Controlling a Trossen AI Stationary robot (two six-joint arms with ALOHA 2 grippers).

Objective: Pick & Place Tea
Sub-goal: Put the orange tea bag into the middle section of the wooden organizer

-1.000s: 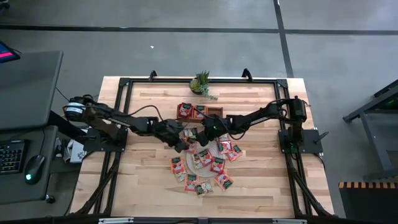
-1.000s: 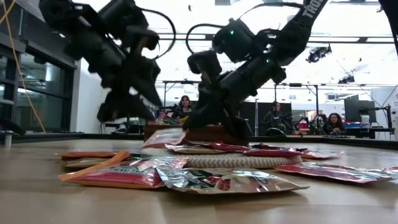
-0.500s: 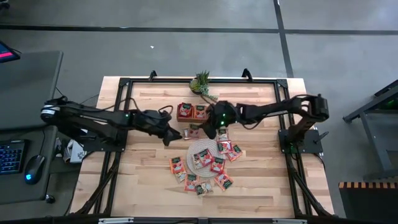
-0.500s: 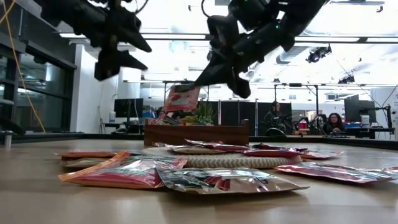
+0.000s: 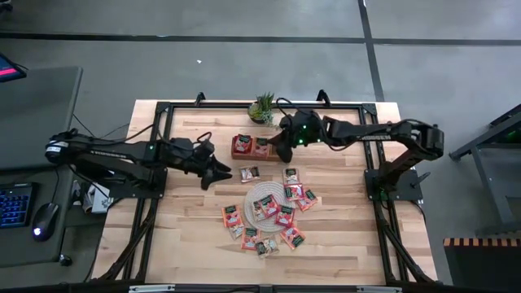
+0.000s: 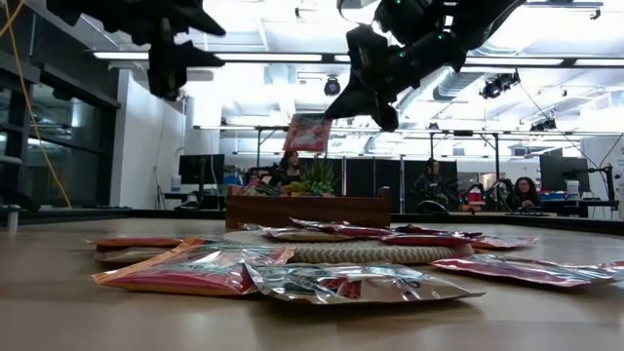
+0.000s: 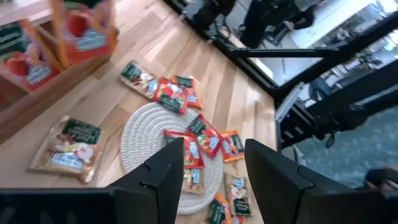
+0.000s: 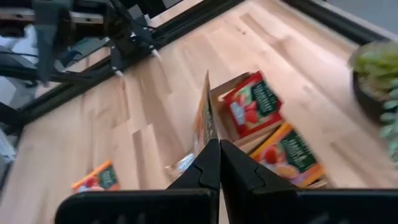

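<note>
Several orange-red tea sachets (image 5: 277, 213) lie on and around the round woven mat (image 5: 262, 195). Two paler ones (image 5: 250, 172) lie flat on the wood beside it. The wooden tray (image 5: 242, 137) at the far middle holds two sachets (image 5: 242, 146). My right gripper (image 5: 272, 154) hovers above the tray, shut on one sachet (image 6: 307, 134). My left gripper (image 7: 214, 165) is open and holds nothing. It hangs in the air to the left of the mat (image 7: 140, 134). My right gripper pinches the sachet's upper edge (image 8: 207, 132) between its two fingertips. The fingers slant down from the table's right side. The sachet hangs below them on edge, lifted clear above the tray (image 6: 302, 209).
A small potted plant (image 5: 262, 108) stands at the far edge just behind the tray. A black frame rail (image 5: 163, 146) runs around the tabletop. Bare wood lies left of the mat and along the near edge. People sit far off in the room behind the table.
Both grippers have risen from the mat. My right gripper has lifted one sachet clear and carried it toward the far edge, over the tray. My left gripper has drawn back toward the table's left edge.
</note>
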